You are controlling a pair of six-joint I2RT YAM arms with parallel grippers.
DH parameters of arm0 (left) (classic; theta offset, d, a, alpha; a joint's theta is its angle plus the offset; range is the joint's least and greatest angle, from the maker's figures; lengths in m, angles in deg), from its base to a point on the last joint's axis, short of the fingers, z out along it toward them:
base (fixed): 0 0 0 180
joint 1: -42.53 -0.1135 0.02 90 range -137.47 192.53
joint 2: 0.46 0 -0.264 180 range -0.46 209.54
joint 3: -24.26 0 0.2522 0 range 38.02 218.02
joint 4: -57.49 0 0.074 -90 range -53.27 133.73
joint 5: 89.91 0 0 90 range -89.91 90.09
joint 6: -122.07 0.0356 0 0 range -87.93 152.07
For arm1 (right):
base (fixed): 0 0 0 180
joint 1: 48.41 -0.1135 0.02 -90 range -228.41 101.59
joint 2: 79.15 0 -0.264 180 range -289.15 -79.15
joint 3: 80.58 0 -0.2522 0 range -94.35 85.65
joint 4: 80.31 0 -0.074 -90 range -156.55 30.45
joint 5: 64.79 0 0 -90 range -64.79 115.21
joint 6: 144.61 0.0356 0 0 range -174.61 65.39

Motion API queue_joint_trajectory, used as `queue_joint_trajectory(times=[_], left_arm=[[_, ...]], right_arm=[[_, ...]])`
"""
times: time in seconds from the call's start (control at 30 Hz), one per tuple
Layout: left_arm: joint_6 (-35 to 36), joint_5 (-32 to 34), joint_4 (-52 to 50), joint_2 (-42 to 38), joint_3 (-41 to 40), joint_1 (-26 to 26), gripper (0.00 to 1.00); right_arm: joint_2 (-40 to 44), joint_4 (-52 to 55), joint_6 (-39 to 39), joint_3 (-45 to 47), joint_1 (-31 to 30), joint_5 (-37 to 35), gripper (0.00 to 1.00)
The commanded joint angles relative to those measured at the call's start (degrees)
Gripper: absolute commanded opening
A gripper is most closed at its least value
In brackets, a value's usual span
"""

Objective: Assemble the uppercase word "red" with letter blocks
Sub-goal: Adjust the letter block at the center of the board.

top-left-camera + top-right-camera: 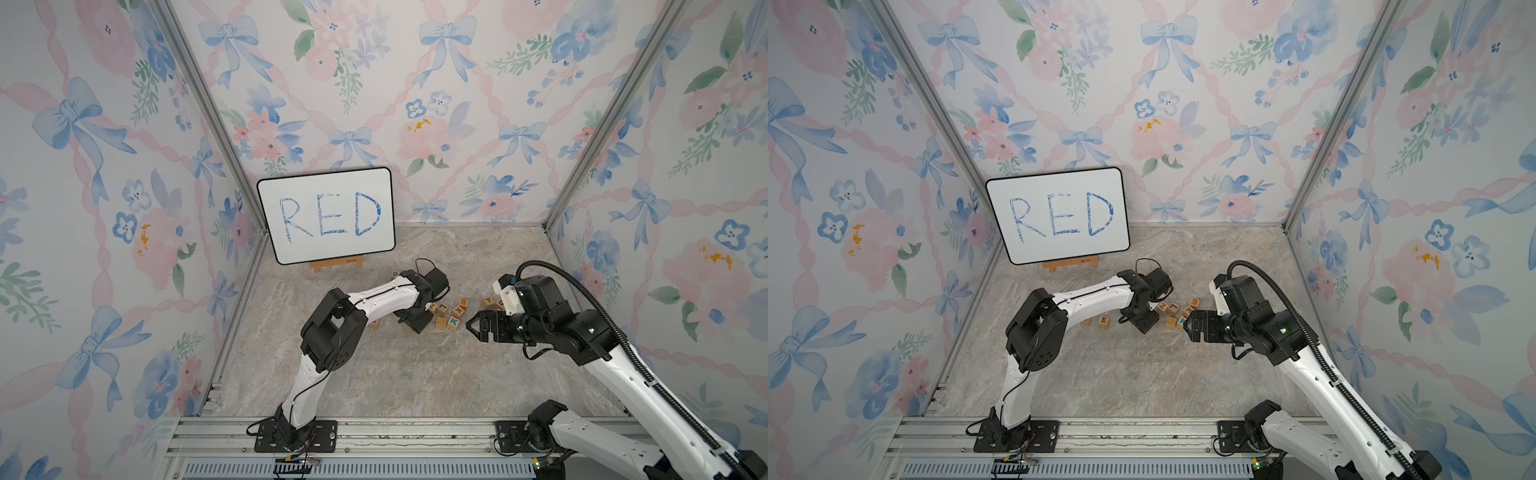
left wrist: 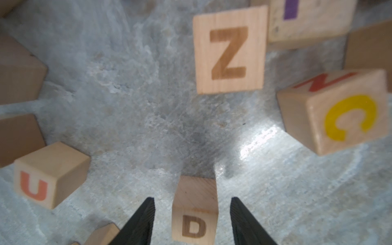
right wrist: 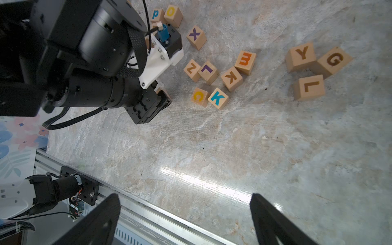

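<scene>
In the left wrist view, a light-wood letter block with a brown D (image 2: pixel 195 212) sits on the stone-look tabletop. My left gripper (image 2: pixel 192 199) straddles it, and a strip of table shows between the block and each black finger. In both top views the left gripper (image 1: pixel 415 322) (image 1: pixel 1142 322) points down at the left side of the block cluster. Left of it, a block lettered E (image 1: pixel 1104 321) lies by the left forearm. My right gripper (image 1: pixel 471 326) (image 3: pixel 184 197) hovers at the right side of the cluster, open and empty.
Around the D block lie blocks lettered Z (image 2: pixel 230 49), C (image 2: pixel 339 114) and U (image 2: pixel 48 176). A blue K (image 3: pixel 218 98), an X (image 3: pixel 196 37) and a Y-G-L group (image 3: pixel 307 63) lie further off. The white board with RED (image 1: pixel 326 216) stands at the back left.
</scene>
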Motion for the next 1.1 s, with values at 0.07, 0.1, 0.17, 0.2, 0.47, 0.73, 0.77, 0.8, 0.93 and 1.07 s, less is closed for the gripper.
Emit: queue_joint_trajectory(times=[0.07, 0.1, 0.17, 0.2, 0.47, 0.73, 0.77, 0.8, 0.93, 1.07], left_arm=[[-0.3, -0.8, -0.7, 1.7, -0.5, -0.2, 0.59], [-0.4, -0.9, -0.7, 1.7, -0.5, -0.2, 0.57], [-0.5, -1.1, -0.6, 1.9, -0.7, -0.2, 0.55], [-0.6, -1.2, -0.7, 2.1, -0.8, -0.2, 0.53], [-2.8, -0.4, -0.7, 2.0, -0.5, -0.4, 0.33], [-8.8, 0.7, -1.0, -0.1, -0.6, -0.5, 0.24], [-10.4, 0.6, -1.1, -0.5, -0.6, -0.5, 0.24], [-12.1, 0.5, -1.3, -0.8, -0.8, -0.5, 0.24], [-20.3, -1.6, -1.6, -1.8, -2.0, -1.6, 0.25], [-28.0, -4.9, -1.6, -2.3, -2.3, -2.6, 0.25]], right_arm=[[0.8, 1.2, -0.2, 0.1, 0.7, 0.1, 0.97], [0.8, 1.1, -0.1, 0.2, 0.8, 0.0, 0.97], [0.9, 1.0, 0.1, 0.2, 0.8, 0.0, 0.97], [0.9, 1.0, 0.2, 0.3, 0.8, -0.1, 0.97], [1.2, 0.7, 0.6, 0.5, 0.8, -0.5, 0.97], [1.7, -0.2, 1.3, 1.3, 0.8, -0.5, 0.97], [1.7, -0.4, 1.4, 1.5, 0.8, -0.5, 0.97], [1.8, -0.7, 1.6, 1.8, 0.8, -0.5, 0.97], [2.3, -1.5, 2.3, 3.1, 0.8, -0.5, 0.97], [2.8, -2.4, 3.0, 4.3, 0.8, -0.3, 0.97]])
